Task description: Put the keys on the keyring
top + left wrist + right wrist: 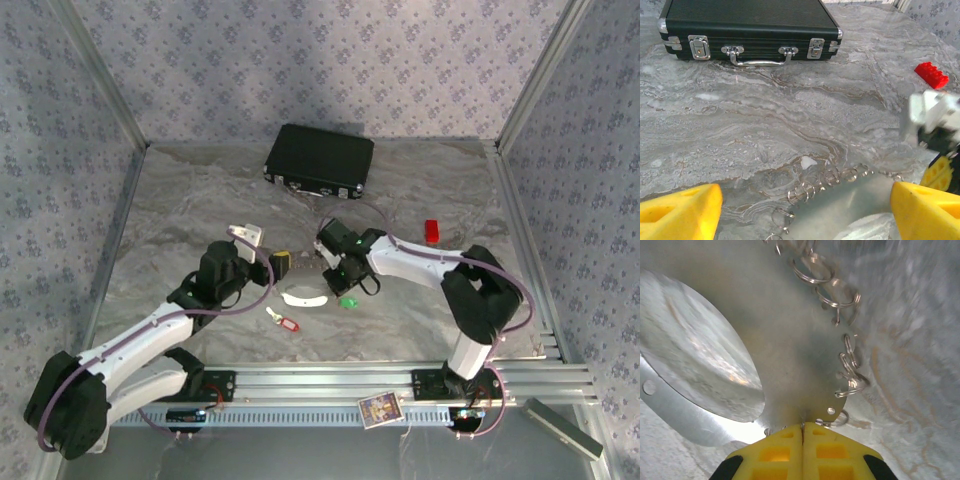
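The keyring (790, 330) is a thin flat grey metal loop with a big oval opening and several small split rings (850, 380) along its rim. My right gripper (803, 427) is shut on its near edge. In the top view the right gripper (338, 274) stands over the table's middle, and a pale crescent of the keyring (303, 298) shows beside it. My left gripper (802, 215) is open, its yellow fingers (680, 210) wide on either side of the keyring (840, 205). The red-tagged key (285, 322) and the green-tagged key (348, 301) lie loose on the table.
A black case (320, 160) lies shut at the back. A red block (431, 231) sits behind the right arm. A printed card (379, 408) rests on the front rail. Patterned walls and metal posts close in the table.
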Available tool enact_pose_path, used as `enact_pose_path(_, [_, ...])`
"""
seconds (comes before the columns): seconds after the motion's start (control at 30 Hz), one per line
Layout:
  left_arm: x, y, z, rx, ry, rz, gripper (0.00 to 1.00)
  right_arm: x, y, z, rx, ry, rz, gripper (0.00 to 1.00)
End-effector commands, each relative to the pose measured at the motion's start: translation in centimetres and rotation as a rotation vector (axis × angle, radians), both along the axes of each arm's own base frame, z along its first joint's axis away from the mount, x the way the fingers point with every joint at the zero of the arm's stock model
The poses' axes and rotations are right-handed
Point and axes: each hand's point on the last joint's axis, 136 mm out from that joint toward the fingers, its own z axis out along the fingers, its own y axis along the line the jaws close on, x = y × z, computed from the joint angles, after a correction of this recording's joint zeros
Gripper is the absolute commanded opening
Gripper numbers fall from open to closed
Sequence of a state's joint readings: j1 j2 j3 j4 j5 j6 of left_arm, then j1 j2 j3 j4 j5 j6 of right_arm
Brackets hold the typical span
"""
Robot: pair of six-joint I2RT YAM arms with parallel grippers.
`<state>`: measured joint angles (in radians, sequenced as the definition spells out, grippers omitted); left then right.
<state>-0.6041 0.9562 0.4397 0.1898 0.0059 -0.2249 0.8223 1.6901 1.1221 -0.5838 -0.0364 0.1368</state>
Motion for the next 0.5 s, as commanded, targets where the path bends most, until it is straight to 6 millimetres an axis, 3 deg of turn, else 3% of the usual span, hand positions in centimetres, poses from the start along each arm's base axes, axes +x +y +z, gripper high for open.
enact_pose_path(0.0, [0.3, 0.1, 3.2, 0.006, -0.069, 0.003, 0.86, 1.6, 1.2, 4.1, 0.080, -0.149, 0.042, 0.00])
enact_pose_path(0.33, [0.1, 1.2, 8.9, 0.142, -0.215, -0.022, 0.80, 3.8, 4.9, 11.5, 0.380, -0.369, 0.201, 0.00])
enact_pose_path(0.47, [0.4, 1.4, 10.7, 0.198, -0.266, -0.040, 0.73, 4.2, 5.9, 14.7, 0.501, -0.491, 0.265, 0.00])
